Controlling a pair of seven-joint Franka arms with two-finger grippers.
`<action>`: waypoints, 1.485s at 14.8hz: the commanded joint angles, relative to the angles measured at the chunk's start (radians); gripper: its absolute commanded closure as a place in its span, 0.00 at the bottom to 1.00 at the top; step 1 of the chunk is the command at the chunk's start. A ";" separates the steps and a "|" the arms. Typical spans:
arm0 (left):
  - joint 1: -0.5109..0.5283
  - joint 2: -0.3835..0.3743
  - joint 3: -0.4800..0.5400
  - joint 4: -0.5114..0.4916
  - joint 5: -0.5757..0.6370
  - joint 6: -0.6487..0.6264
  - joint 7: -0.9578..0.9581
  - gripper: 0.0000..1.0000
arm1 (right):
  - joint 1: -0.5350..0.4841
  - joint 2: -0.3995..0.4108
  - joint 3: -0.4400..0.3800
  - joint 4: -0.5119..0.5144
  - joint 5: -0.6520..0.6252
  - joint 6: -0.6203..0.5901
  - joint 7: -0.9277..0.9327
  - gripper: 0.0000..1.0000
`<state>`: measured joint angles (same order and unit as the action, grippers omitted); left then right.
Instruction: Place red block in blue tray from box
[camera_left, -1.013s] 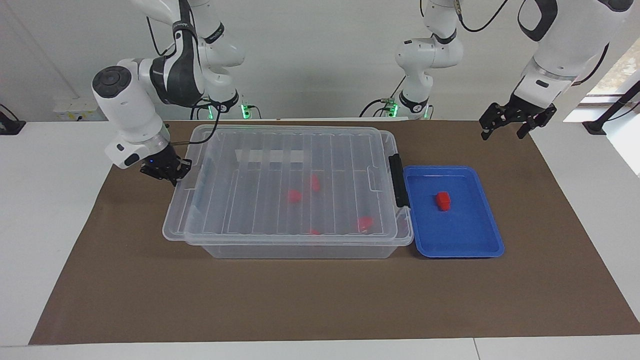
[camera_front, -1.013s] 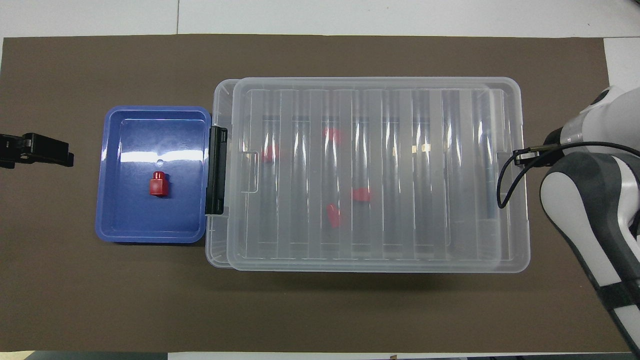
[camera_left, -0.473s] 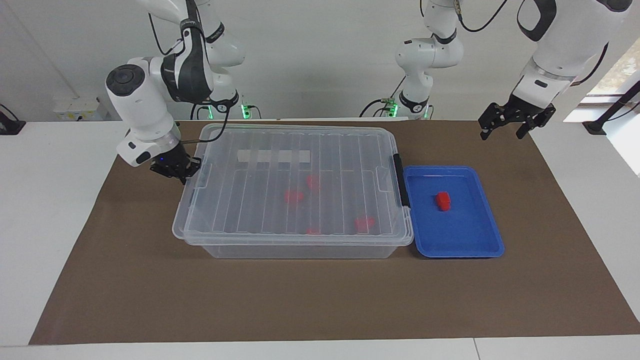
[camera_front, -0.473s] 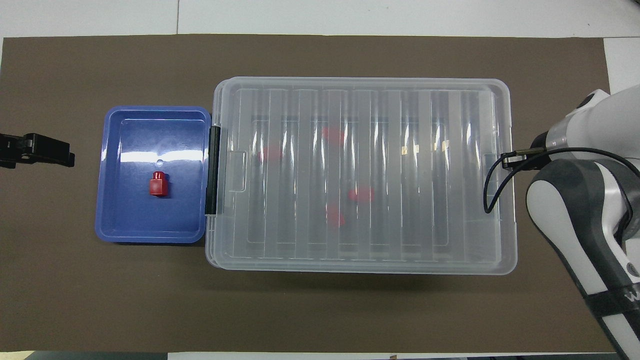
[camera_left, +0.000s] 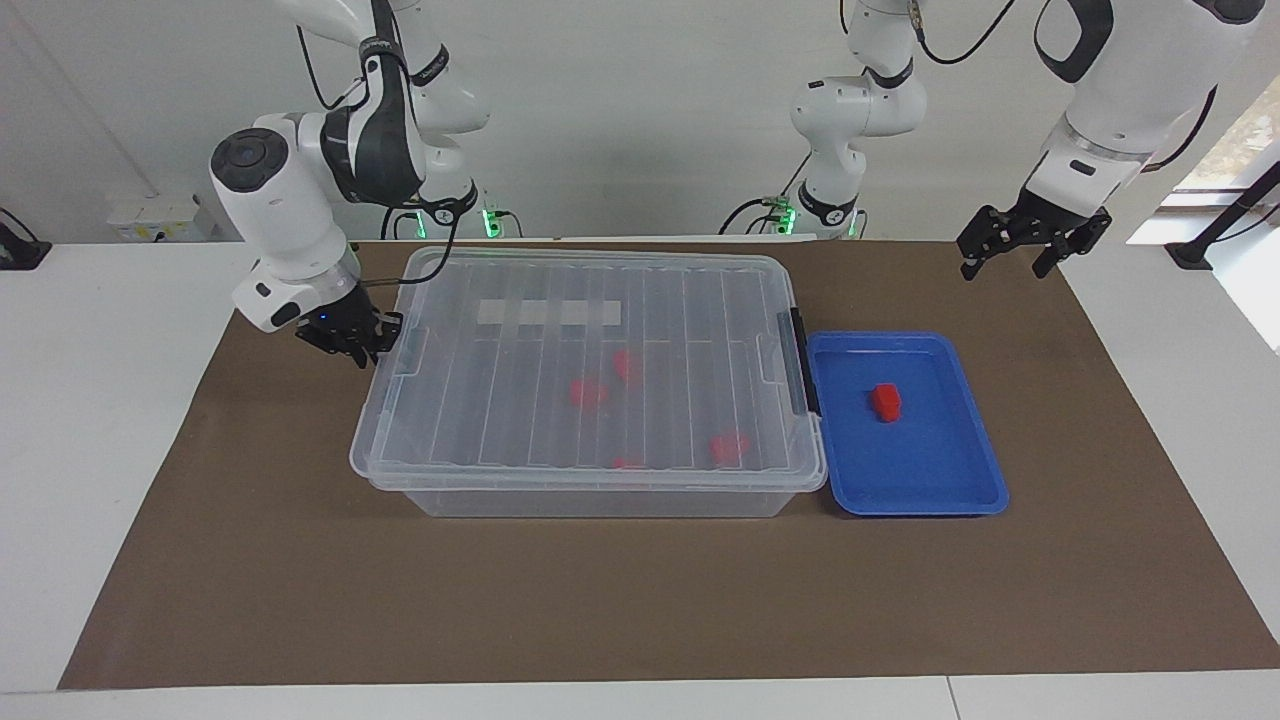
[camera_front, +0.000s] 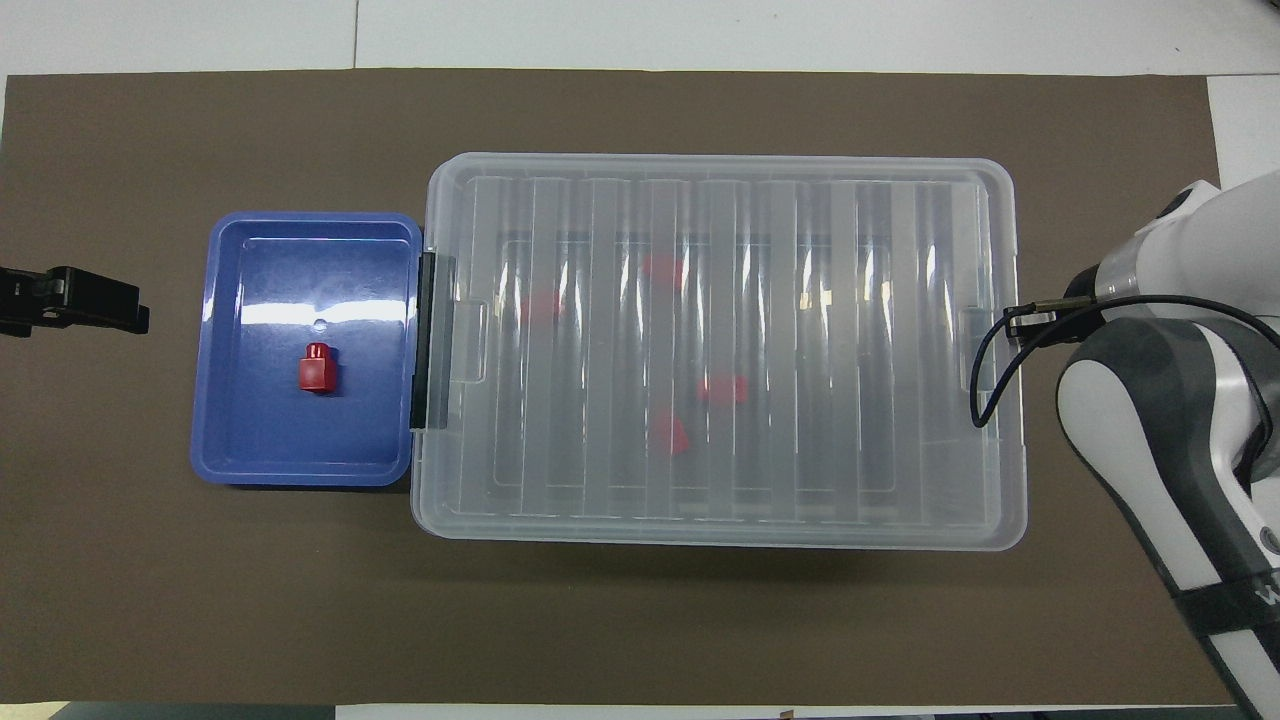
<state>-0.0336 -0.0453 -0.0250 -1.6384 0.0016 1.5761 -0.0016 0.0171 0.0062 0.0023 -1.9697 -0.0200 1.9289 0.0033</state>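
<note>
Facing view: right pincer (camera_left: 362, 345) is sitting at the box (camera_left: 590, 375) lid's end edge, spread unclear; left pincer (camera_left: 1020, 245) is hanging apart over the mat corner past the blue tray (camera_left: 935, 495), red block (camera_left: 885, 400) inside.

You'll see the lid (camera_left: 590, 365) has slid toward the left arm's end and now sits squarely on the box (camera_left: 600, 497), with the right gripper (camera_left: 350, 340) following at its end.

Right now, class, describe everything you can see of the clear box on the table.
The box is a large clear plastic bin on the brown mat, its ribbed lid lying flat on top. A dark latch sits at the end touching the blue tray. Several red blocks show blurred inside. The right gripper is at its other end.
</note>
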 joint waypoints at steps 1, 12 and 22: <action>0.008 -0.024 -0.003 -0.024 -0.012 0.004 0.011 0.00 | -0.002 0.006 0.005 0.069 0.009 -0.076 0.023 0.11; 0.001 -0.028 -0.001 -0.034 -0.012 0.002 0.008 0.00 | -0.012 -0.063 0.002 0.275 -0.005 -0.404 0.014 0.00; 0.011 -0.028 -0.001 -0.034 -0.012 0.004 0.008 0.00 | -0.015 -0.064 -0.013 0.279 0.008 -0.426 0.033 0.00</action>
<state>-0.0332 -0.0454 -0.0243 -1.6429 0.0015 1.5763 -0.0016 0.0104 -0.0614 -0.0088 -1.6966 -0.0201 1.5111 0.0063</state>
